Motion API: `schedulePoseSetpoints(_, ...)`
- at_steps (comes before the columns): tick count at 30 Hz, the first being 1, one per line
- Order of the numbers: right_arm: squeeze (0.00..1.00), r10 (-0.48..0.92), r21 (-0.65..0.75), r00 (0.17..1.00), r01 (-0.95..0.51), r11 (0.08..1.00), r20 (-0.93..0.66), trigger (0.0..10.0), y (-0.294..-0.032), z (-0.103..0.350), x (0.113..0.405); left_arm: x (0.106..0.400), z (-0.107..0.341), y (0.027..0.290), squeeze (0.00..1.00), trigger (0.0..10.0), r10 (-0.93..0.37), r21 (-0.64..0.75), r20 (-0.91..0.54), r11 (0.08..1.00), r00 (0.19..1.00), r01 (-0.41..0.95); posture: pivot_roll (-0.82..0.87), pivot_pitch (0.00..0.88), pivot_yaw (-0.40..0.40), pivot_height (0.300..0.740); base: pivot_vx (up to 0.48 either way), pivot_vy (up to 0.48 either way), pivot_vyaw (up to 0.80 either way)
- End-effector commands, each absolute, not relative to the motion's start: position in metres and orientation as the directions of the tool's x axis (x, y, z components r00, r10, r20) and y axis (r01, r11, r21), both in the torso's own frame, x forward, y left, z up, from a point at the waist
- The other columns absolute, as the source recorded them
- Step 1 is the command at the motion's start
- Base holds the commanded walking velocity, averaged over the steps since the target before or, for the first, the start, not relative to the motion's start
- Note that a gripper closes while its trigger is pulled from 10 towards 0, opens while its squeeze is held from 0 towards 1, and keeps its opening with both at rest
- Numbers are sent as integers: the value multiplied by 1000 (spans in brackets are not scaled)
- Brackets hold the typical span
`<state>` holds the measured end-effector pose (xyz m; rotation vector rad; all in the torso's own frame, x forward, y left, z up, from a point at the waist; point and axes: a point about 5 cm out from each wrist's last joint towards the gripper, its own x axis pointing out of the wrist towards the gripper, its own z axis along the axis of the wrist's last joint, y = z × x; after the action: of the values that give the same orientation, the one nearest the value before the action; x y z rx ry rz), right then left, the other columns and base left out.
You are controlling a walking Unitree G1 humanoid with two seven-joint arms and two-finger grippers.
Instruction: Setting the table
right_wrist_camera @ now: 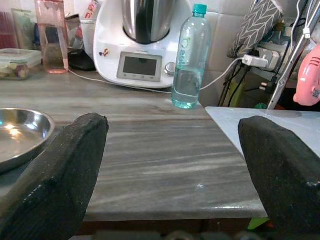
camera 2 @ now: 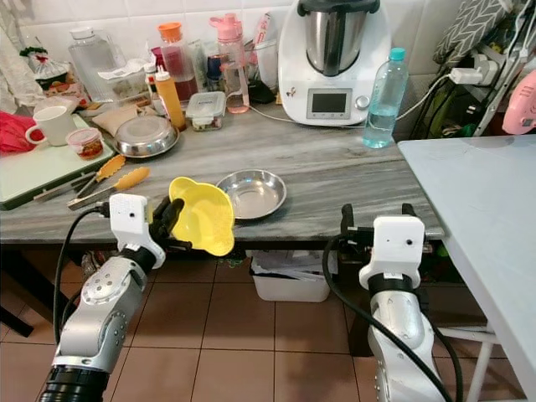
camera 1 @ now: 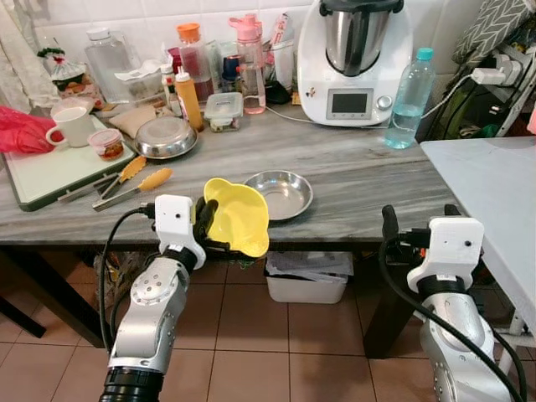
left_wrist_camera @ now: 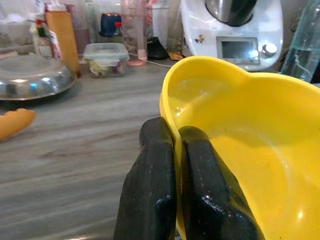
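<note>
I'm squinting at everything here and honestly not making out any readable text, not on the bottle's (right_wrist_camera: 189,65) label nor the white kitchen machine's (camera 1: 355,63) little screen.
</note>
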<state>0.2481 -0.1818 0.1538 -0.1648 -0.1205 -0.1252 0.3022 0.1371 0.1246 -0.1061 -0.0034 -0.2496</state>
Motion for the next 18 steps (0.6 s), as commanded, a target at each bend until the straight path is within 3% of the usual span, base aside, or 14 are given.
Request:
schedulePoseSetpoints(1, 0, -104, -152, 983, 127, 980, 150, 10000, -179, 158, 250, 304, 129, 139, 0, 10000, -247, -97, 28, 964, 969, 249, -117, 0, 90, 740, 0, 0, 0)
schedulePoseSetpoints(18, 0, -101, -158, 984, 124, 980, 147, 10000, -180, 157, 250, 304, 128, 136, 0, 10000, -274, -107, 23, 956, 961, 275, -122, 0, 93, 740, 0, 0, 0)
